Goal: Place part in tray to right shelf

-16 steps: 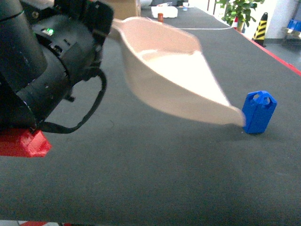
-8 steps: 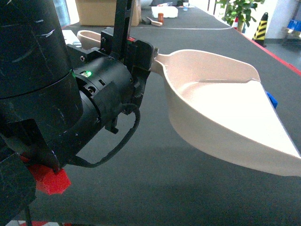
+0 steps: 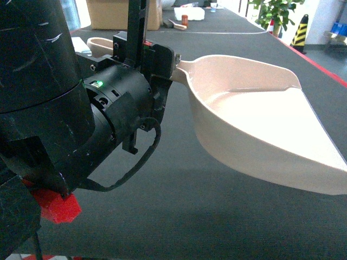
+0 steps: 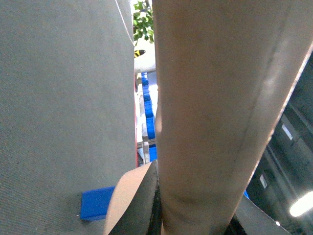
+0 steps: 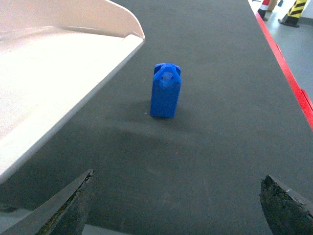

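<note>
Dark grey tabletop [image 3: 179, 216] with a red edge strip runs back toward a potted plant [image 3: 276, 13] and a striped cone [image 3: 300, 30]. Head view: left tool [image 3: 172, 60] clamped on the handle of the beige tray [image 3: 255, 124], scoop held above the surface; blue part not visible here. Left wrist: tray handle [image 4: 215, 107] fills the frame, part [image 4: 98, 202] low left on the tabletop. Right wrist: right tool [image 5: 178, 205] fingers wide apart, empty; part [image 5: 166, 90] upright, just beside the tray lip [image 5: 73, 105], not touching.

The tray [image 3: 255, 135] has swung nearer the head camera, now hiding the part [image 5: 166, 90] there.
</note>
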### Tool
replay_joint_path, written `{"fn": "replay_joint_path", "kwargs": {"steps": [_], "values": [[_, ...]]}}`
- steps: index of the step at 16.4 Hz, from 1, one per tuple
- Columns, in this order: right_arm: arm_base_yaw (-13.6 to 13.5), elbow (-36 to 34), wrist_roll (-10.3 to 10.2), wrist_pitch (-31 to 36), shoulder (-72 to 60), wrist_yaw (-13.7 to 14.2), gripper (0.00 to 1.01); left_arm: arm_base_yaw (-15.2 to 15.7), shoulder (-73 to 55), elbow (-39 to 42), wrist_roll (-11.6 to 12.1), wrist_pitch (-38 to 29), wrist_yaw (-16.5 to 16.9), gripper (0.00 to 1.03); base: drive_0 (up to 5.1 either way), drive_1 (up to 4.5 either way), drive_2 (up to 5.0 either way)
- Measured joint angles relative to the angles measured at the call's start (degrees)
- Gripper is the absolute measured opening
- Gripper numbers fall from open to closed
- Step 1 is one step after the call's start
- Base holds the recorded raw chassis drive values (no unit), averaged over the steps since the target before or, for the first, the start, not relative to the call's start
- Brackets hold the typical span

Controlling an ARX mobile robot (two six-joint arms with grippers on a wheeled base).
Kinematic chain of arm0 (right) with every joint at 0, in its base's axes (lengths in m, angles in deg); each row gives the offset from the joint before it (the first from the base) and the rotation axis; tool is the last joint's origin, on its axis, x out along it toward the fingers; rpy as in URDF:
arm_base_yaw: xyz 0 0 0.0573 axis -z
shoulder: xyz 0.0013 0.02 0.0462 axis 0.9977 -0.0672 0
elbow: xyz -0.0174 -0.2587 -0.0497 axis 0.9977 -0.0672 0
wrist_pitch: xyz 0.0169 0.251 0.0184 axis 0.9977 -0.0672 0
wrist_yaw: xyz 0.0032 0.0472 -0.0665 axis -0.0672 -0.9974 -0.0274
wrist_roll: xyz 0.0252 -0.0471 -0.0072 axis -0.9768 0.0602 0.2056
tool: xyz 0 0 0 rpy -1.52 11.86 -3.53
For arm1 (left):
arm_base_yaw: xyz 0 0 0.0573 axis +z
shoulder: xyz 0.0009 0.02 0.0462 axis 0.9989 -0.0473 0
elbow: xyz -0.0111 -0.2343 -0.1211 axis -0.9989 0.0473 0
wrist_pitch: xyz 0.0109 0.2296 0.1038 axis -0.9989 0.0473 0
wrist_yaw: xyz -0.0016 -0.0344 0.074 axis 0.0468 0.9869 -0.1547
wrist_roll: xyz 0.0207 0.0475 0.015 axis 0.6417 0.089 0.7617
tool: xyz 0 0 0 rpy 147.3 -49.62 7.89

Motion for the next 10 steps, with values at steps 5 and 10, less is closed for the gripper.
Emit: {"fn": "replay_joint_path", "kwargs": {"steps": [5,10], "values": [[5.86,15.37,9.09,20.98,-41.13,-8.5,0.98,0.02,0.0,0.0,-0.07,-0.11,-0.17,0.18,0.0,0.0,0.0],[3.32,32.72,10.38,21.53,-67.08,-11.17,0.98,0.02,0.0,0.0,-0.09,-0.07,-0.17,0.18,0.0,0.0,0.0]]}}
